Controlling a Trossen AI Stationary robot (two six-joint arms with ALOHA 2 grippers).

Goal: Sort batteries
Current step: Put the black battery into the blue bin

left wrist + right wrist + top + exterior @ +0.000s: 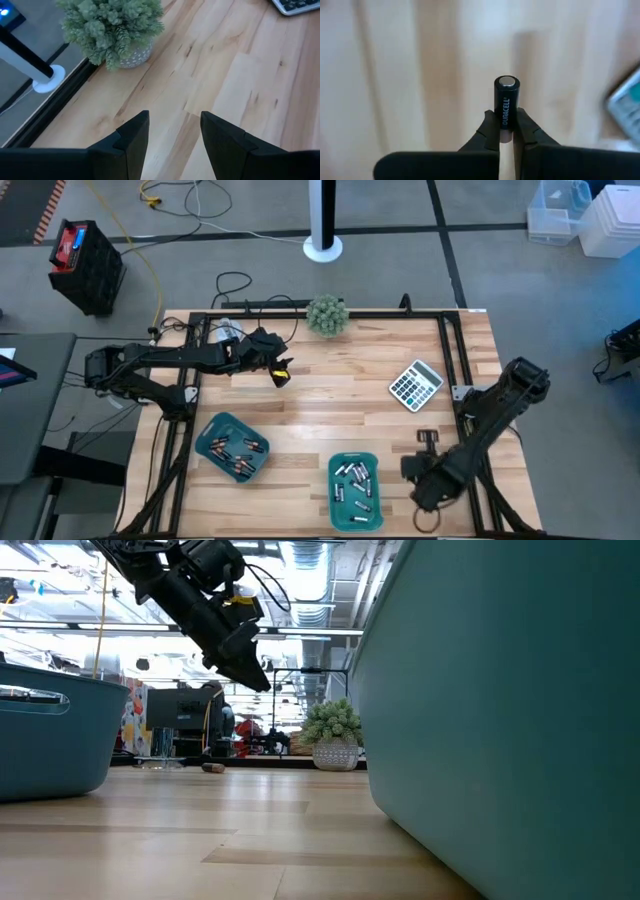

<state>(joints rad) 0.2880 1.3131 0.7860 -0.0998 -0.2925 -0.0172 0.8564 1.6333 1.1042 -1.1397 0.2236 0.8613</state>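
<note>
I see my right end effector [507, 131] pinched tight on a dark battery [506, 102] low over the table [330, 410] beside the right-hand tray [336, 502], while my left end effector [174, 135] hangs empty, fingers apart, near the plant [327, 314].

Two dark jointed arms; left end effector [281, 377] yellow-marked.

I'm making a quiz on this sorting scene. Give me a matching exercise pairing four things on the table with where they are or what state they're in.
Things:
1. right tool
2. left tool
3. calculator
4. potted plant

States or places:
A. at the table's far edge
B. open, empty, above bare wood
C. shut on a dark battery
D. lying between the plant and the right arm

Pairs: 1-C, 2-B, 3-D, 4-A
</note>
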